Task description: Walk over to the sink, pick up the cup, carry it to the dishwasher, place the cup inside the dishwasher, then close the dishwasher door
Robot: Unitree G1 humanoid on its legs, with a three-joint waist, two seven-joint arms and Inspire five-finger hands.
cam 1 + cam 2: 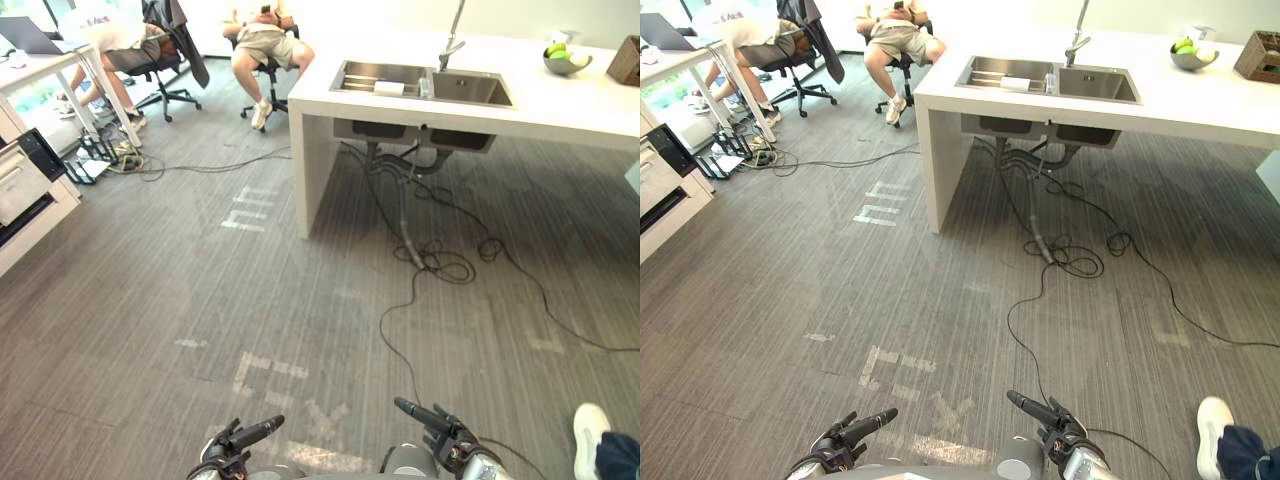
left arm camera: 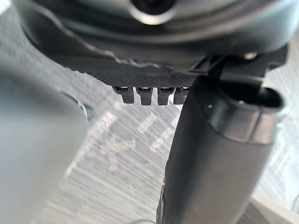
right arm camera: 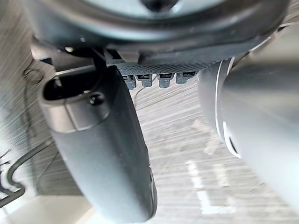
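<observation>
The steel double sink (image 1: pixel 470 90) is set in a white counter (image 1: pixel 560 105) far ahead and to the right, with a tall tap (image 1: pixel 452 40) behind it. A small white thing (image 1: pixel 388 88), perhaps the cup, lies in the sink's left basin. A white appliance with a dark front (image 1: pixel 28 185) stands at the far left edge. My left hand (image 1: pixel 238 442) and right hand (image 1: pixel 440 425) hang low in front of me over the carpet, fingers relaxed and holding nothing. The left wrist view shows the left hand's fingers (image 2: pixel 140 94) straight, and the right wrist view shows the right hand's fingers (image 3: pixel 154 80) the same.
Black cables (image 1: pixel 430 255) trail over the grey carpet from under the sink. Two people sit on office chairs (image 1: pixel 160 70) at the back left, beside a desk (image 1: pixel 40 65). A person's white shoe (image 1: pixel 590 430) is at the lower right. A fruit bowl (image 1: pixel 565 58) stands on the counter.
</observation>
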